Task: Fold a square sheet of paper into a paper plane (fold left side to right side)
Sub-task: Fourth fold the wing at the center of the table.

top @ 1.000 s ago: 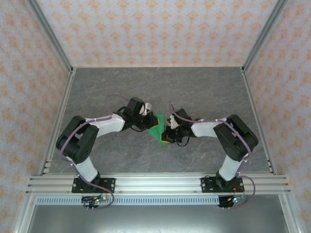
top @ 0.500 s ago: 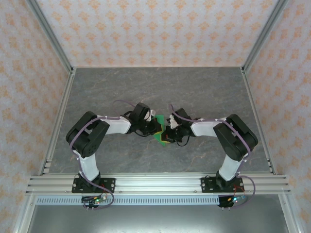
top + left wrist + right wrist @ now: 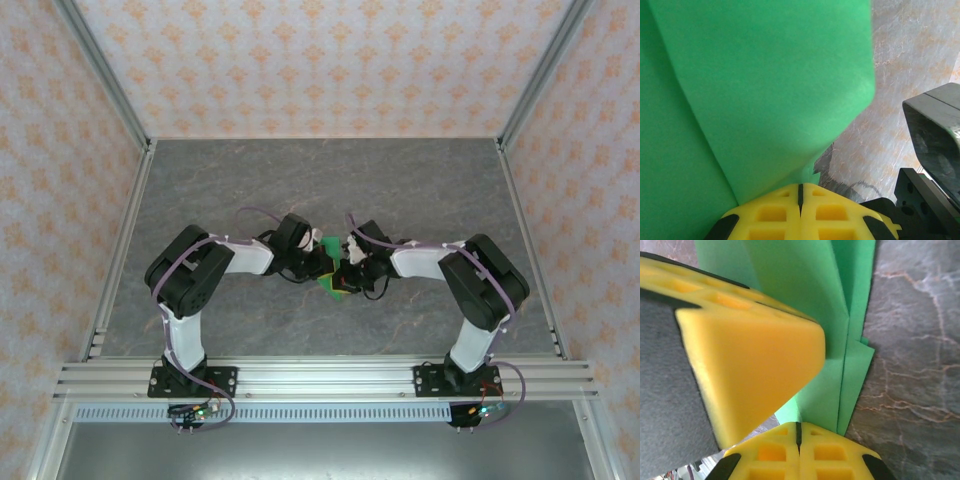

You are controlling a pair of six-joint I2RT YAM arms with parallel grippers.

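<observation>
**Two closed grippers crowd one small folded sheet at mid-table**

The grey marbled table (image 3: 200, 200) spans the workspace. From its near edge the black-and-white left arm (image 3: 190, 285) and the black-and-white right arm (image 3: 480, 285) bend inward and meet at the table's middle. Between their wrists lies the thin bright green sheet of paper (image 3: 330, 281), by now a small many-layered shape. In the right wrist view long creases run along it, and its stepped edges rest on the stone.

The left gripper (image 3: 800, 187) has its yellow fingers pressed together, with green paper rising right in front of them, bowed rather than flat. The right gripper (image 3: 798, 426) is likewise pressed together at the paper's edge. Whether either pair has a layer nipped in its seam I cannot tell. A yellow wedge-shaped fingertip (image 3: 750, 370), probably the left gripper's, sits against the paper just beside the right gripper.

As I judge it, the closeness is the main hazard: any careless move could knock one tool into the other or drag the sheet askew. Pressing down on the bowed layer could set a crooked crease. Fingers sliding across such thin paper could shift the stack, let a fold spring open, or tear a caught edge.
</observation>
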